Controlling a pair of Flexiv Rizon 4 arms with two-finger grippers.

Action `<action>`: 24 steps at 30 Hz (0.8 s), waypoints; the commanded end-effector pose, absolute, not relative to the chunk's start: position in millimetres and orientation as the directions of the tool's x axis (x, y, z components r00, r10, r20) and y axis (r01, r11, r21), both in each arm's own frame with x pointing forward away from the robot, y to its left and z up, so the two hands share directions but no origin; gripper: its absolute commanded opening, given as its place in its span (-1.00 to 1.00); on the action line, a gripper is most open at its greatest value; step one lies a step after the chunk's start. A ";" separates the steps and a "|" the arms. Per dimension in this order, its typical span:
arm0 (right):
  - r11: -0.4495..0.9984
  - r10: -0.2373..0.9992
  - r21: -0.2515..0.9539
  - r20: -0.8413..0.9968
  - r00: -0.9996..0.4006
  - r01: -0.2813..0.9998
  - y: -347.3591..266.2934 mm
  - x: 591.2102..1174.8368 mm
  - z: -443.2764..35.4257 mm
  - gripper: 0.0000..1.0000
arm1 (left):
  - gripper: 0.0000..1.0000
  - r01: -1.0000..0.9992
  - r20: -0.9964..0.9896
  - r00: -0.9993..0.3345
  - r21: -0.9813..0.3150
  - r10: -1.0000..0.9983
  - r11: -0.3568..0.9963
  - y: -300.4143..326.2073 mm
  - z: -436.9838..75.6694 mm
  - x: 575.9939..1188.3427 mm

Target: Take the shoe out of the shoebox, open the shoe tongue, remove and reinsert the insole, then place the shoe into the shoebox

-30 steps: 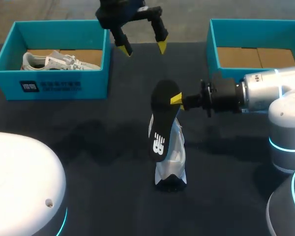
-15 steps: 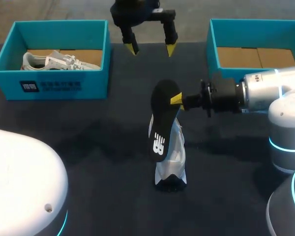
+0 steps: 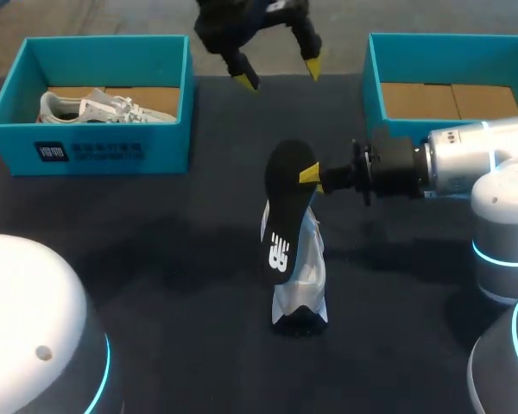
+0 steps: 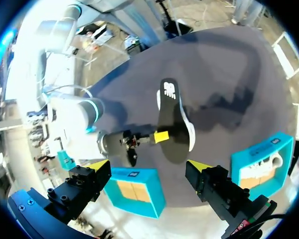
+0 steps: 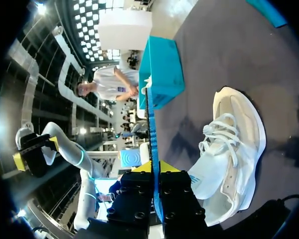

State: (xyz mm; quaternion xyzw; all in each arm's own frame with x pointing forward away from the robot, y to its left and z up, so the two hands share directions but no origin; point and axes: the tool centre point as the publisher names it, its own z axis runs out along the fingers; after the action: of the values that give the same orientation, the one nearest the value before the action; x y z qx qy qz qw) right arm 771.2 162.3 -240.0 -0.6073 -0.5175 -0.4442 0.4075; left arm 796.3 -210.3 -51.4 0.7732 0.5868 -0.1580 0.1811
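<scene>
Insole (image 3: 281,203) sits pinched in the right jaws at its upper end. The right wrist view shows one yellow fingertip (image 5: 168,167) on each side of it, pressed on. Right arm (image 3: 466,164) comes in level from the right of the shoe (image 3: 304,280). The insole's lower end overlaps the shoe's upper part, and I cannot tell whether it is still tucked inside or just in front.

Left jaws are spread wide and empty, fingertips (image 3: 244,82) well apart from the shoe, out beyond it near the tabletop's (image 3: 155,259) far edge. In the left wrist view the insole (image 4: 170,119) and shoe (image 4: 191,137) lie ahead of those open jaws, touching neither finger.

Shoe is white with white laces, flat on its sole near mid-tabletop with a dark patch at its near end. In the right wrist view the shoe (image 5: 234,149) is just beside the jaws, laces and pale sole edge facing them.

Insole is long and oval, with a black face carrying a white logo. In the right wrist view the insole (image 5: 150,134) shows only as a thin blue-green edge.

Empty shoebox (image 3: 449,65) is teal with a cardboard floor, right of the shoe and further back, partly cut off by the right arm. A second teal shoebox (image 3: 104,151), left of the shoe and further back, holds another pale shoe (image 3: 104,108), half hidden by the box wall.
</scene>
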 end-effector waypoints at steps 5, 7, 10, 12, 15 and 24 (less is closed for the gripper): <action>-0.135 0.268 -0.035 0.961 0.071 0.990 164.1 771.0 -240.2 -1.00 | 1.00 0.978 -0.866 0.195 0.209 0.461 -0.021 -181.7 -60.6 797.6; -0.135 0.268 -0.035 0.961 0.071 0.990 164.1 771.0 -240.2 -1.00 | 1.00 0.978 -0.872 0.194 0.208 0.450 -0.017 -181.3 -60.9 797.9; -0.135 0.268 -0.035 0.961 0.071 0.990 164.1 771.0 -240.2 -1.00 | 1.00 0.976 -0.905 0.209 0.214 0.371 -0.029 -180.4 -62.9 797.9; -0.135 0.268 -0.035 0.961 0.071 0.990 164.1 771.0 -240.2 -1.00 | 1.00 0.977 -0.933 0.211 0.210 0.292 -0.037 -178.6 -65.9 798.3; -0.135 0.268 -0.035 0.961 0.071 0.990 164.1 771.0 -240.2 -1.00 | 1.00 0.978 -0.949 0.207 0.203 0.238 -0.042 -175.0 -68.5 798.0; -0.135 0.268 -0.035 0.961 0.071 0.990 164.1 771.0 -240.2 -1.00 | 1.00 0.974 -0.978 0.207 0.203 0.032 -0.104 -160.5 -74.4 801.0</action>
State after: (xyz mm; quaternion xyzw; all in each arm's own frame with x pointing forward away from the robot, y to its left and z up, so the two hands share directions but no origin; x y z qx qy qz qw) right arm 771.2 162.4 -240.0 -0.6074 -0.5175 -0.4442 0.4074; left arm 803.7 -167.2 -66.4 0.6745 0.5402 -0.3131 0.3940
